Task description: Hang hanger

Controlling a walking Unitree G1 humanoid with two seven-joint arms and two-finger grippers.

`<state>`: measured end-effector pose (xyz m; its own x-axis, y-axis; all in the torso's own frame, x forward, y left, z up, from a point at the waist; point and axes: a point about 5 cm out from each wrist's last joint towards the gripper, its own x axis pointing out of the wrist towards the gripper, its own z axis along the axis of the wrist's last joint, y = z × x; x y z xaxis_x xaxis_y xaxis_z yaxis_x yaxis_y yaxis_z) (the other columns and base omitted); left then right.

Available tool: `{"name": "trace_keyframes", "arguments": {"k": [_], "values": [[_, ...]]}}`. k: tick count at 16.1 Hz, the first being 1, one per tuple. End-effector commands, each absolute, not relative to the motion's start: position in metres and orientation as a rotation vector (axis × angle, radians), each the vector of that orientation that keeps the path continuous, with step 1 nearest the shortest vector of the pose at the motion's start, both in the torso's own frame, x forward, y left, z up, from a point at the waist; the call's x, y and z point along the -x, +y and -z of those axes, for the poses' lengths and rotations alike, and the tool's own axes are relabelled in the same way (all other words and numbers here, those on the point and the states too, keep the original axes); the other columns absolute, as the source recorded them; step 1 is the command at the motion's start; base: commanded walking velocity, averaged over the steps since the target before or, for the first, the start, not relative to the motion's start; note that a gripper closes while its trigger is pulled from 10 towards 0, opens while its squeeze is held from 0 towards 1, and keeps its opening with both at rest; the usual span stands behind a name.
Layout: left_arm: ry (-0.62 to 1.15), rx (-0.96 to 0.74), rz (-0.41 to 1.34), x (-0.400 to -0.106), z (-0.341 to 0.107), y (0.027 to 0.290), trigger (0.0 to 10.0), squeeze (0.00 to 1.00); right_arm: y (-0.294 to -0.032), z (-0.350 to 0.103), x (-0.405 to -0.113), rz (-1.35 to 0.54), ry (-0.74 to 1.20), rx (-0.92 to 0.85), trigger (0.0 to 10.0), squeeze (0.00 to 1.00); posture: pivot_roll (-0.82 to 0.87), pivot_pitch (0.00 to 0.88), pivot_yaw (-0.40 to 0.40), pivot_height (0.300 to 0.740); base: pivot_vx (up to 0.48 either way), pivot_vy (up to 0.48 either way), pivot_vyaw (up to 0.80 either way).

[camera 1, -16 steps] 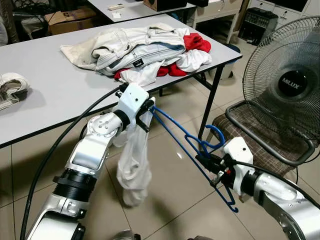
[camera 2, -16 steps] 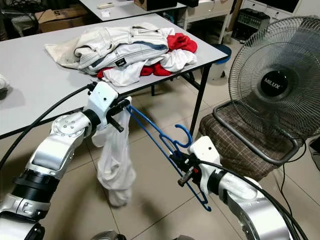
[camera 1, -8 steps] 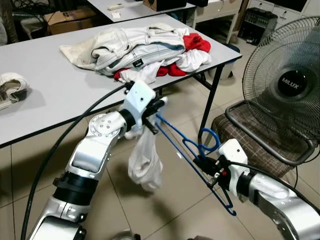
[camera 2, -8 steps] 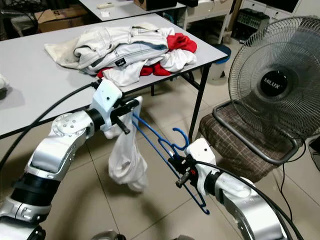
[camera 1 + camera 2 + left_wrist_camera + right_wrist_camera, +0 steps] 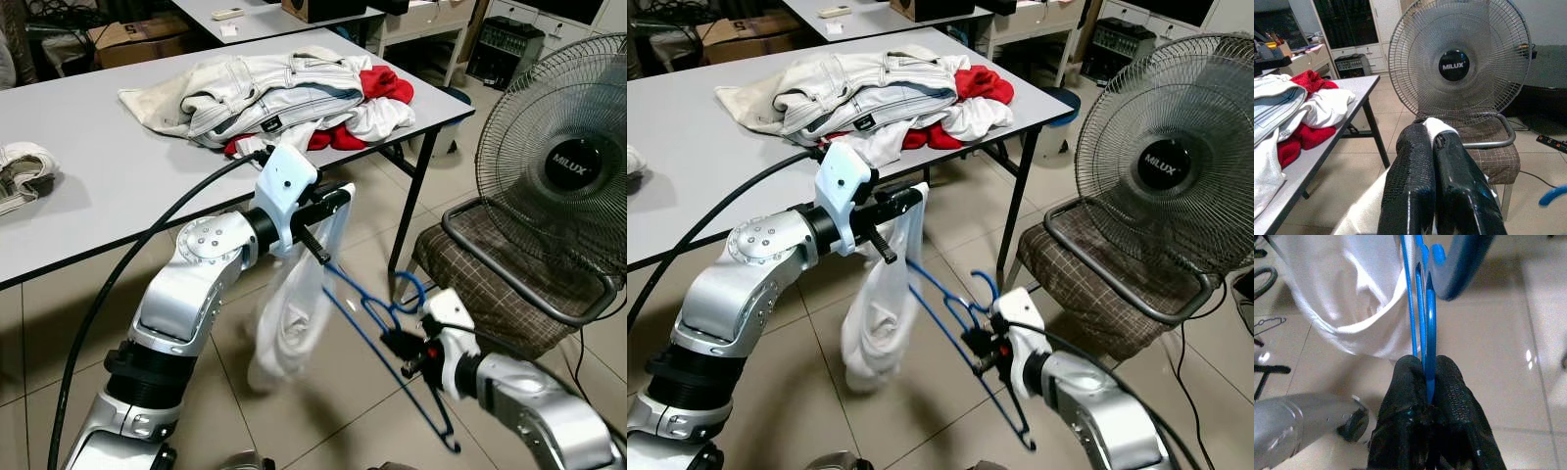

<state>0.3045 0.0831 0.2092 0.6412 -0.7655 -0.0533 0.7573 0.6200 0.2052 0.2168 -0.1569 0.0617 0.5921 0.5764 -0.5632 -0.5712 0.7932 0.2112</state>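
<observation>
A blue wire hanger (image 5: 377,318) hangs in the air over the tiled floor, in front of the table. My right gripper (image 5: 402,348) is shut on it just below the hook; the right wrist view shows the black fingers (image 5: 1410,396) pinching the blue wire (image 5: 1425,333). My left gripper (image 5: 333,201) is shut on the top of a white garment (image 5: 294,328), which dangles beside the hanger's upper end. In the left wrist view a bit of white cloth (image 5: 1437,126) pokes out between the closed fingers (image 5: 1415,171).
A grey table (image 5: 108,186) holds a heap of white, pale denim and red clothes (image 5: 284,93). A large standing fan (image 5: 558,162) sits on a checked chair (image 5: 490,284) at the right. A folded cloth (image 5: 22,171) lies at the table's left edge.
My left gripper has swung right and upward, dragging the white garment toward the hanger. My right gripper has lowered slightly with the hanger, so the two now overlap.
</observation>
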Motion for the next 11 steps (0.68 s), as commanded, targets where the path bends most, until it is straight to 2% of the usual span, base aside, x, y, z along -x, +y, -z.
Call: {"name": "trace_keyframes", "arguments": {"k": [1, 5, 11], "values": [[-0.101, -0.214, 0.894, -0.304, -0.226, 0.08, 0.0, 0.0, -0.16, -0.054, -0.214, -0.644, 0.704, -0.027, 10.0, 0.0, -0.06, 0.0, 0.006, 0.74, 0.0, 0.0, 0.0], [-0.111, -0.194, 0.889, -0.303, -0.233, 0.082, 0.0, 0.0, -0.167, -0.029, -0.202, -0.6, 0.829, -0.061, 10.0, 0.0, -0.06, 0.0, 0.005, 0.74, 0.0, 0.0, 0.0], [-0.14, -0.194, 0.823, -0.311, -0.244, 0.094, 0.0, 0.0, -0.192, -0.007, -0.193, -0.396, 0.906, -0.196, 10.0, 0.0, -0.06, 0.0, 0.004, 0.74, 0.0, 0.0, 0.0]]}}
